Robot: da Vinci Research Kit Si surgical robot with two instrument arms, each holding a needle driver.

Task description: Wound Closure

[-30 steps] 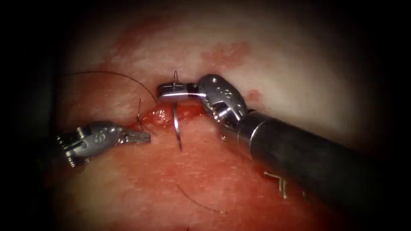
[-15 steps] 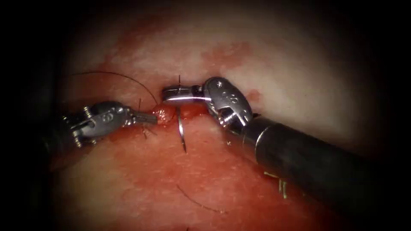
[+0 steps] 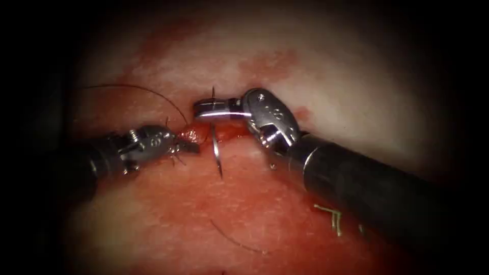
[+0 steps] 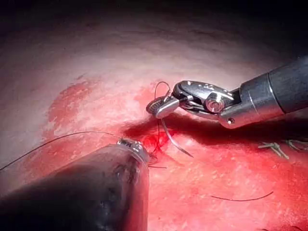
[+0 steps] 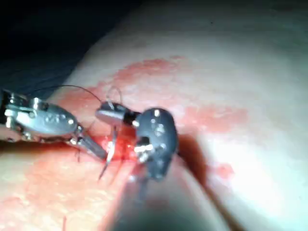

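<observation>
Right pincer (image 3: 204, 109) is clamped across the needle (image 3: 215, 147), gripping it high on its curve, near the blunt tail end, with a short stub of the needle poking up above the jaws and the long pointed arc hanging down over the cut (image 3: 219, 133). The needle's tip sits free above the tissue (image 3: 316, 76), just below the cut, not buried in it as far as the endoscope view shows. Over on the left, the left pincer (image 3: 189, 146) has slid in along the cut since half a second ago and now sits with its tip right at the small red bump of tissue at the cut's left end; its jaws look narrow, close to pressed together, and whether they pinch the tissue edge is hard to tell. The thread (image 3: 147, 91) arcs in a thin dark loop over the tissue on the left of the cut, curving down toward that same spot. A loose cut end of thread (image 3: 237, 243) lies well below the cut on the wet red surface. Red fluid (image 3: 229, 203) coats the tissue below the cut. In the left wrist view the right pincer (image 4: 159, 107) shows the same firm grip, needle (image 4: 173, 139) curving down beneath it.
</observation>
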